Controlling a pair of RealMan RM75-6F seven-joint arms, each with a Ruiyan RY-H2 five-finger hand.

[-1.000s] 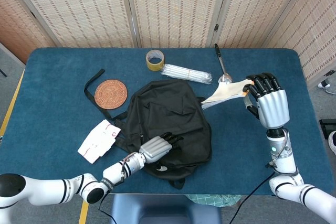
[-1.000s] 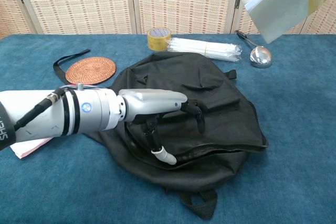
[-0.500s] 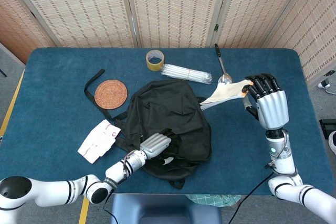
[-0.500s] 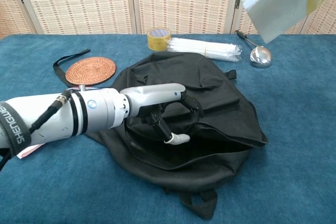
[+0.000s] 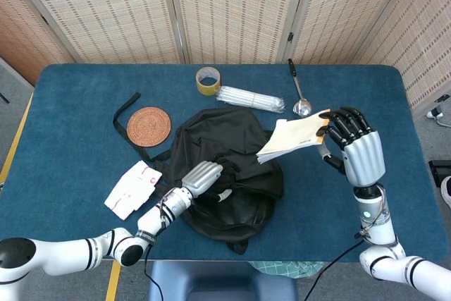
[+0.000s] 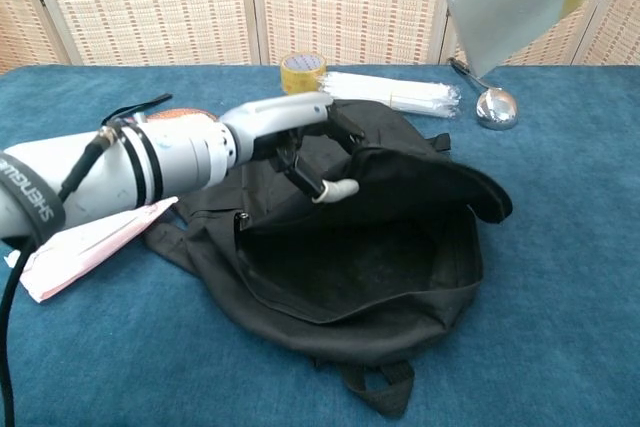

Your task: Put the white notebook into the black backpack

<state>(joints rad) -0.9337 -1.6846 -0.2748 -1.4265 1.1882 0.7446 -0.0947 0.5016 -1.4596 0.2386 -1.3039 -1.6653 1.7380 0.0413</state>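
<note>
The black backpack (image 5: 232,188) (image 6: 370,267) lies at the table's middle front. My left hand (image 5: 203,177) (image 6: 290,132) grips its top flap and holds it raised, so the dark inside gapes open toward the front. My right hand (image 5: 354,147) holds the white notebook (image 5: 290,139) (image 6: 510,2) by its right edge, in the air just above and right of the backpack's far side. In the chest view only the notebook shows, at the top right; the right hand itself is out of that frame.
Behind the backpack lie a roll of yellow tape (image 5: 207,80), a bundle of white straws (image 5: 250,99) and a metal ladle (image 5: 299,93). A woven coaster (image 5: 149,125) and a black strap (image 5: 124,112) sit at left, a pink-and-white paper packet (image 5: 132,188) near the front left.
My left hand has lifted the backpack's flap up and back, opening the bag wide. My right hand has carried the notebook left toward the backpack.
</note>
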